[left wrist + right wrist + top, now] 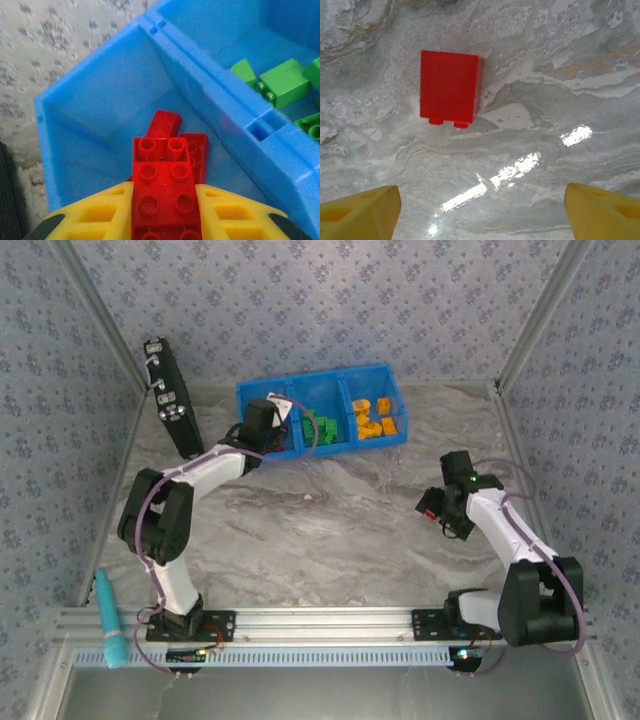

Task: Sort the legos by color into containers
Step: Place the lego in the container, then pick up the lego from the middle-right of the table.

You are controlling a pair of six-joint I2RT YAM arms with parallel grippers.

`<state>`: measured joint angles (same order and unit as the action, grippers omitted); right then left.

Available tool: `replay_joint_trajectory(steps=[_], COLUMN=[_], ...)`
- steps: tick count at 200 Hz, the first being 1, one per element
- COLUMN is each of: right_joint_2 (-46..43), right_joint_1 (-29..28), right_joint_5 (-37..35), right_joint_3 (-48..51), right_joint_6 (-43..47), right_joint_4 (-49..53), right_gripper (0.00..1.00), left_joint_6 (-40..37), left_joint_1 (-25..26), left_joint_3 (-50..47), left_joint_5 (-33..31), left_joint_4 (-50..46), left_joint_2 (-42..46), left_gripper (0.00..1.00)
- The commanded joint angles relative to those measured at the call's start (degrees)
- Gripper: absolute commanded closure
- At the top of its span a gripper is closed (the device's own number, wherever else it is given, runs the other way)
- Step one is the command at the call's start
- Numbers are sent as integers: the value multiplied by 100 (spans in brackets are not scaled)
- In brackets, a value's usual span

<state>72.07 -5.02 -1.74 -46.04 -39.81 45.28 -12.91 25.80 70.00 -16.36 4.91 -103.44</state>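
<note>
My left gripper (165, 200) is shut on a red lego (164, 175), held over the left compartment (100, 95) of the blue tray (320, 390). Two more red legos (162, 124) lie on that compartment's floor. Green legos (285, 82) fill the middle compartment, and orange-yellow ones (375, 420) sit in the right one. My right gripper (482, 210) is open above the marble table, nothing between its yellow fingers (365, 210). A lone red lego (450, 90) lies on its side ahead of it, studs toward the gripper.
A black flat case (170, 395) with silver latches leans against the left wall beside the tray. A teal tool (110, 620) lies at the near-left corner by the aluminium rail. Patterned walls close in the table on three sides.
</note>
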Motion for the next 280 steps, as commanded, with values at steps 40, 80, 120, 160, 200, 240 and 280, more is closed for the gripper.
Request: replay_joint_trajectory(steps=[40,80,120,160,200,240,280], right_joint_2=[631,1105,1538,1673,1817,1777,1525], right_joint_1=[234,307,331,325,316,196,-156], right_joint_5=[62,0,-11,-66,-56,-54,-83], right_joint_3=[-214,-528,-648,-633,-617,-723,-1379], right_joint_6=[235,340,335,341,341,638,871], right_joint_4=[-475,-650,-895,-909,-1014,-1047,-854], right_gripper=[22,27,39,45,67,75,77], left_joint_6=[280,271,229,248,413,563,1014], left_joint_1=[-167,-211,-216,-216,-216,-287,-772], left_joint_3=[554,785,853,909,925,921,674], left_joint_5=[-80,-65,-54,-71,135,270,543], left_joint_4=[-253,-397,-411,-481,-713,-1517,-2431], left_joint_2=[-420,-653,-695,-545,141,1238,2430], left_gripper=[81,73,45,35,33,31,30])
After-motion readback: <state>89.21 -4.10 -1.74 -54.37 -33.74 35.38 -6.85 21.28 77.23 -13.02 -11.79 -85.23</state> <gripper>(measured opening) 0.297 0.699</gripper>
